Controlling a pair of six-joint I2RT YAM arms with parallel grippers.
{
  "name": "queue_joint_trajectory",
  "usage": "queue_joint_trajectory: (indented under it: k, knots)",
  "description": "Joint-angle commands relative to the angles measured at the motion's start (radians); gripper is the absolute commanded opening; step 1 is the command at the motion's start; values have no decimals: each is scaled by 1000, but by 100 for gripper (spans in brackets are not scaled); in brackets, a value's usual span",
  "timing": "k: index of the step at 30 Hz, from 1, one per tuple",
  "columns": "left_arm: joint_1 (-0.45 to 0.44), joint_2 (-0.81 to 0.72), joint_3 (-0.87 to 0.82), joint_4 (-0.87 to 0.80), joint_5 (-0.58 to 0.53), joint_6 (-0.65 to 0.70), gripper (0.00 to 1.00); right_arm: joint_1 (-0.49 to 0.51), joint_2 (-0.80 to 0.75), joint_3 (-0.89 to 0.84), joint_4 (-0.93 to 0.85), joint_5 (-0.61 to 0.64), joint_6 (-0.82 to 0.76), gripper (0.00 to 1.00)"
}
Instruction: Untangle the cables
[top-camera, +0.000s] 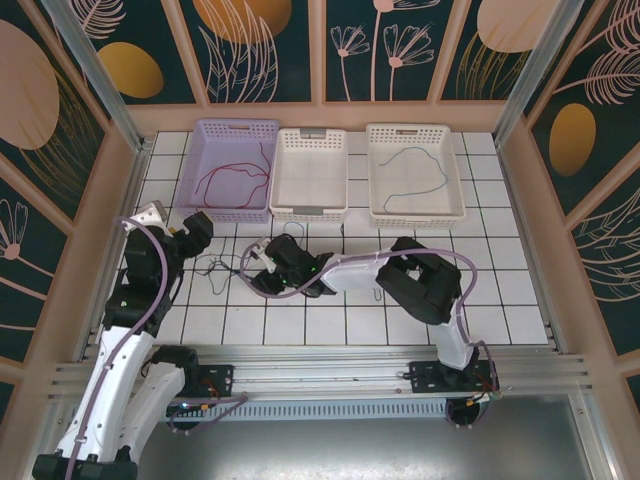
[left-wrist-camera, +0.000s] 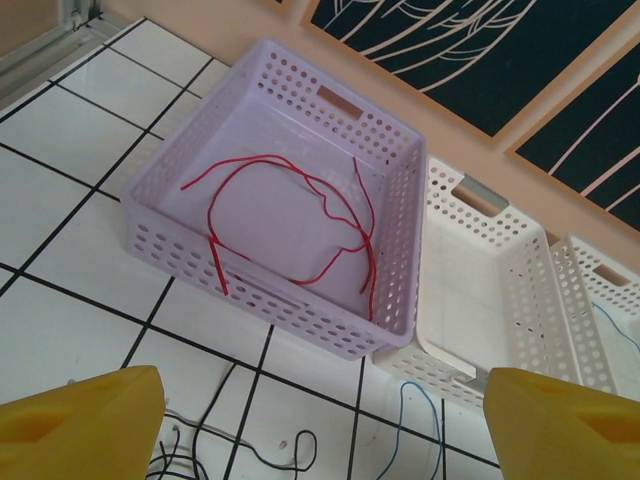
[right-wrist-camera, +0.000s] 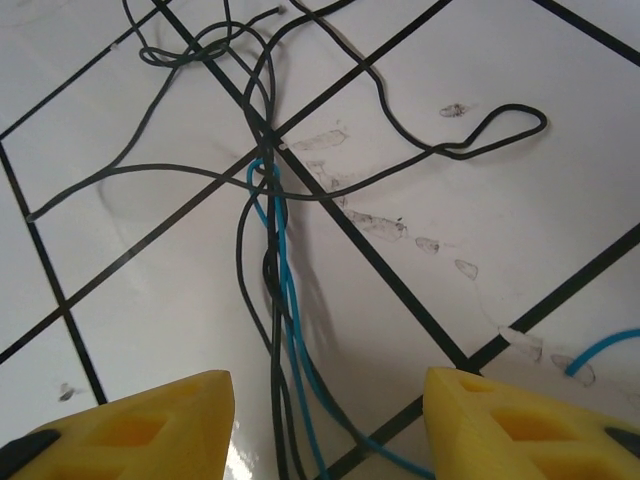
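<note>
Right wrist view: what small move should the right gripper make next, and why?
Probably lower the right gripper slightly and close it on the blue cable. Its jaws stand open, and the blue cable runs between them, twisted with a black cable. Gripping the blue one alone, if possible, would let it be pulled free of the tangle.

Glossy tiles, plastic basket, matt cables
</note>
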Motion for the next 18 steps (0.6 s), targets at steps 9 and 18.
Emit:
queue_joint_trajectory:
  k: [9,18]
  knots:
    - [0,-9,-17,-13,-8,11,83,16,74,30,-32,11,-39,49]
    - [0,-9,-31,21,76,7,82,9,68,19,-38,-26,-47,12]
